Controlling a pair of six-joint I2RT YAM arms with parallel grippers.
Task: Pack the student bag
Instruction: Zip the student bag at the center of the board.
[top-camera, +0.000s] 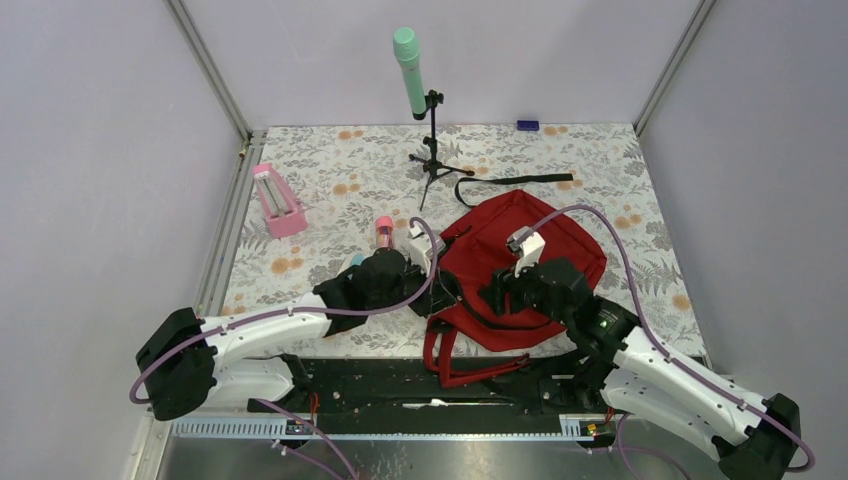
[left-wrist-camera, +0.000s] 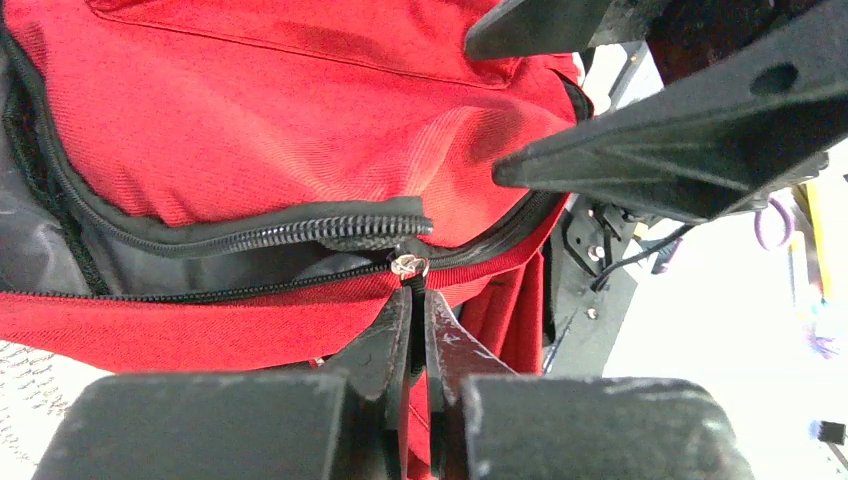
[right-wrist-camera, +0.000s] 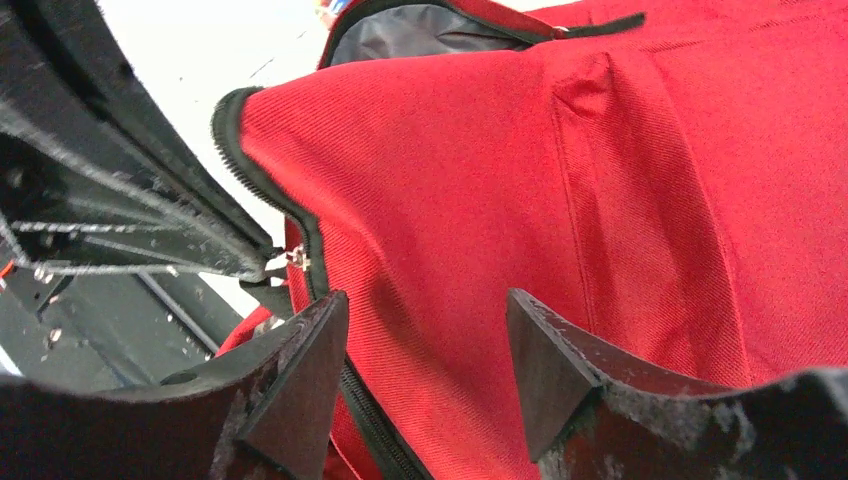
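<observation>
Student bag (left-wrist-camera: 250, 120) — cropped in wrist views.

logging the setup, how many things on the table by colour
red: 1, soft fabric backpack
pink: 2, slanted plastic box, small cylinder
mint green: 1, tube on black tripod
blue: 1, small flat block
light blue: 1, partly under the left arm
total: at least 6

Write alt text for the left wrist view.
The left claw is shut on the small metal zipper pull of the large dark-red fabric backpack, whose black zipper is partly open, showing grey lining. The right claw stands open at upper right.
</observation>
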